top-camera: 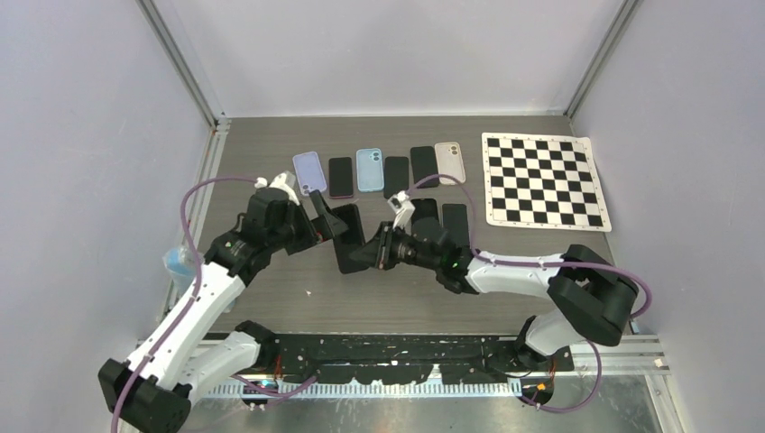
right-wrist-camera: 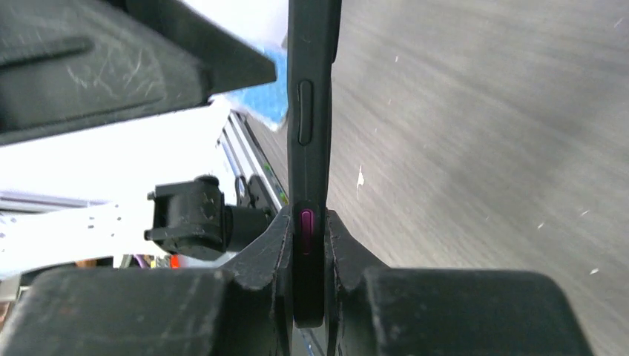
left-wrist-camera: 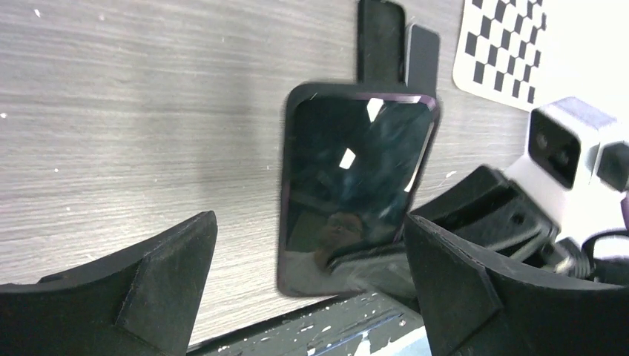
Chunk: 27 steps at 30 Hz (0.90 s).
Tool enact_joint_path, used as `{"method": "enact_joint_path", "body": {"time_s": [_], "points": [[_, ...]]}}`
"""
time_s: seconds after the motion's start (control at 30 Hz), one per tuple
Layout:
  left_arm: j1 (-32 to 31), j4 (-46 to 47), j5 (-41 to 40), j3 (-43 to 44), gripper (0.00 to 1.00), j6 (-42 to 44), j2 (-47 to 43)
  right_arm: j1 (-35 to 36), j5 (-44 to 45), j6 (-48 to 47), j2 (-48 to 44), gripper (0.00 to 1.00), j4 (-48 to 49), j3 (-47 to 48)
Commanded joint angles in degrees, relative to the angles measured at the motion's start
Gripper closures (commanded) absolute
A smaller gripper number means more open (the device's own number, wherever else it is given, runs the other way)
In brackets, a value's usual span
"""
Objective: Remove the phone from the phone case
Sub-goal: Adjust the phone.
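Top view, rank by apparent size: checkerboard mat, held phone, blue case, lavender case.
1. checkerboard mat
2. held phone, though it is raised nearer the camera, so this is unsure
3. blue case and lavender case: they look alike, not ranked

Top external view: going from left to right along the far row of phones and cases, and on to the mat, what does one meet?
lilac case → first black phone → light blue case → second black phone → third black phone → beige case → checkerboard mat
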Motion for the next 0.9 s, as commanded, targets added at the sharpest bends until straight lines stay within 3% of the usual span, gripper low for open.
{"method": "enact_joint_path", "body": {"time_s": [0.0,0.33,0.67,0.77,0.87], "points": [[2.3,3.9,3.0,2.7,0.0,4.3,-4.7,-5.6,-4.3,0.5,-6.1,0.99,4.1,2.4],[3.8,22.1,18.2,4.5,0.0,6.1,-7.9,-15.4,-14.6,9.6,-16.2,0.99,7.0,3.9],[3.8,38.4,30.1,5.9,0.01,0.4,-1.5,-16.0,-22.8,14.0,-20.0,0.99,11.5,8.0],[3.8,43.3,33.4,5.7,0.07,-3.1,1.1,-16.0,-23.3,12.9,-20.2,0.99,11.0,8.0],[3.8,46.2,35.5,6.2,0.21,-5.6,3.0,-16.0,-24.9,12.9,-19.6,0.99,11.5,8.3]]}}
